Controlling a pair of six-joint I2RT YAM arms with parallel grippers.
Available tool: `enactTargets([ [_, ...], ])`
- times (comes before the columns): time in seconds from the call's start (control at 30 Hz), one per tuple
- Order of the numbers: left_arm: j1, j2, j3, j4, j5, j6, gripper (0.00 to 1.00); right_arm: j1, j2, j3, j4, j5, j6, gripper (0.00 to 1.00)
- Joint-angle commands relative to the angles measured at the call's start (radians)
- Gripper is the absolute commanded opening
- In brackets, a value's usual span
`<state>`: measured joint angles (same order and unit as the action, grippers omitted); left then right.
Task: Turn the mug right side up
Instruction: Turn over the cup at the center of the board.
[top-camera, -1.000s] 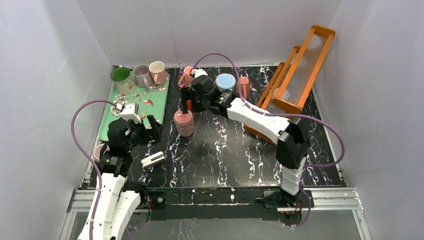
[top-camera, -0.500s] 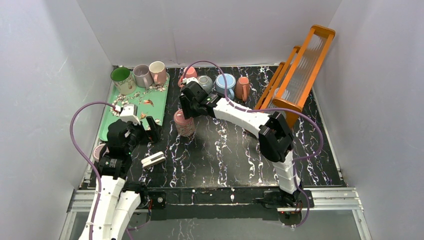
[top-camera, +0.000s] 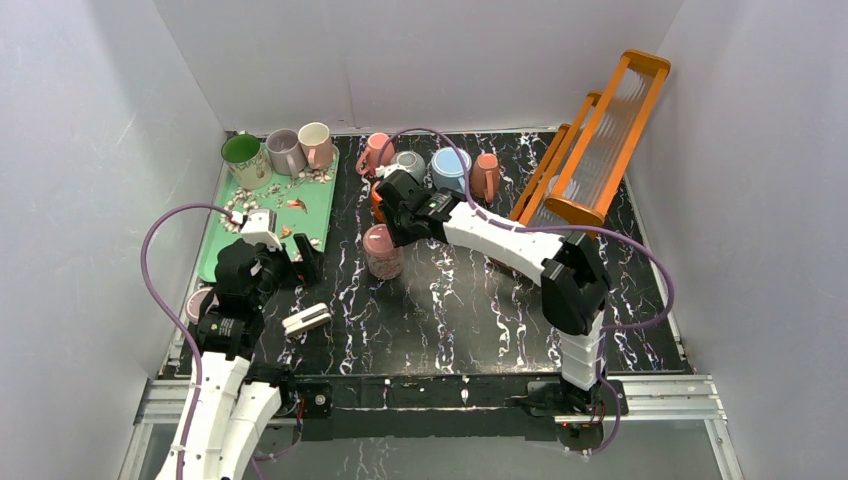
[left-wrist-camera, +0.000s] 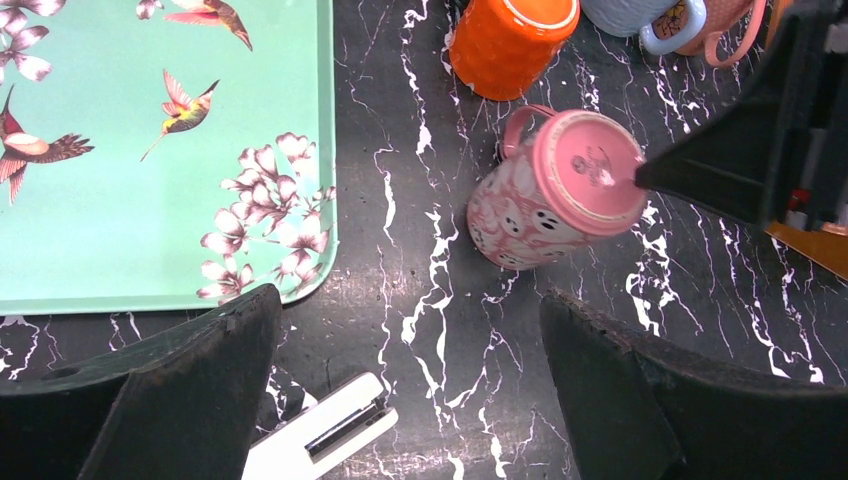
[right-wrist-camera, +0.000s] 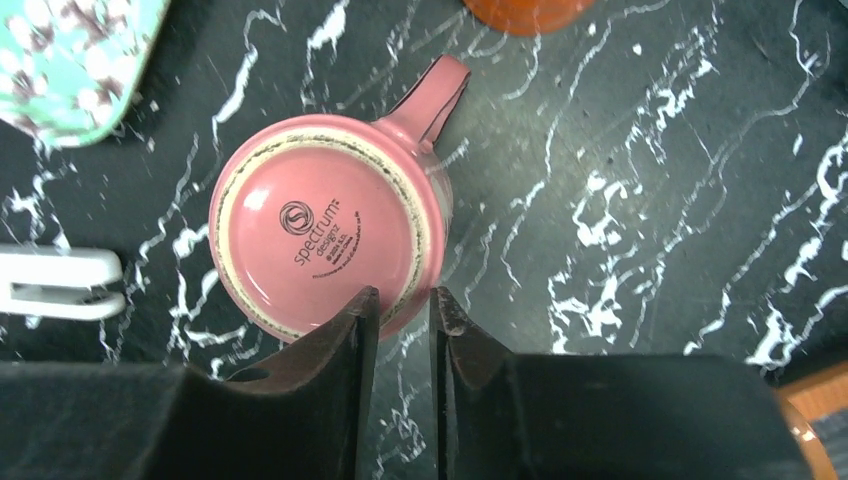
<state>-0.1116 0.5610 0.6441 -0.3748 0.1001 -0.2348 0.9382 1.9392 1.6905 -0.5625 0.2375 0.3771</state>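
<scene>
A pink mug (top-camera: 383, 250) (left-wrist-camera: 555, 190) stands upside down on the black marbled table, near its middle. Its base with a printed logo (right-wrist-camera: 320, 235) faces up, and the handle points toward the back. My right gripper (top-camera: 388, 232) (right-wrist-camera: 400, 300) hangs just above the near edge of that base. Only a narrow gap separates its jaws, and nothing is between them. One dark fingertip (left-wrist-camera: 660, 172) sits at the rim of the base. My left gripper (top-camera: 300, 262) (left-wrist-camera: 410, 300) is wide open and empty, high over the table to the left of the mug.
A green floral tray (top-camera: 225, 235) (left-wrist-camera: 120, 220) at the left carries three upright mugs (top-camera: 285, 150). An orange mug (left-wrist-camera: 510, 40) stands just behind the pink one, with more mugs (top-camera: 451, 165) along the back. An orange rack (top-camera: 590, 160) leans at right. A white clip (top-camera: 306, 319) lies by the left gripper.
The right gripper's jaws have narrowed from wide open to a thin gap, and the arm has drawn back over the mug. The mug appears shifted slightly right. The left arm is still.
</scene>
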Motion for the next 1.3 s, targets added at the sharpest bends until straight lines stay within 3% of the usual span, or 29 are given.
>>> enactTargets([
  [0.0, -0.003, -0.011, 0.034, -0.007, -0.017, 0.014, 0.98, 0.0, -0.088, -0.066, -0.1, 0.016, -0.041, 0.32],
  [0.37, -0.003, -0.02, 0.036, -0.012, -0.025, 0.014, 0.98, -0.001, -0.148, -0.061, -0.224, 0.012, 0.004, 0.3],
  [0.6, -0.003, -0.026, 0.038, -0.013, -0.024, 0.014, 0.98, 0.0, -0.152, 0.05, -0.226, 0.004, 0.071, 0.43],
  [0.9, -0.003, -0.03, 0.038, -0.013, -0.031, 0.014, 0.98, 0.001, 0.079, 0.306, -0.312, 0.056, 0.065, 0.65],
  [1.27, -0.003, -0.033, 0.038, -0.015, -0.033, 0.012, 0.98, -0.012, 0.279, 0.498, -0.414, 0.016, -0.019, 0.68],
])
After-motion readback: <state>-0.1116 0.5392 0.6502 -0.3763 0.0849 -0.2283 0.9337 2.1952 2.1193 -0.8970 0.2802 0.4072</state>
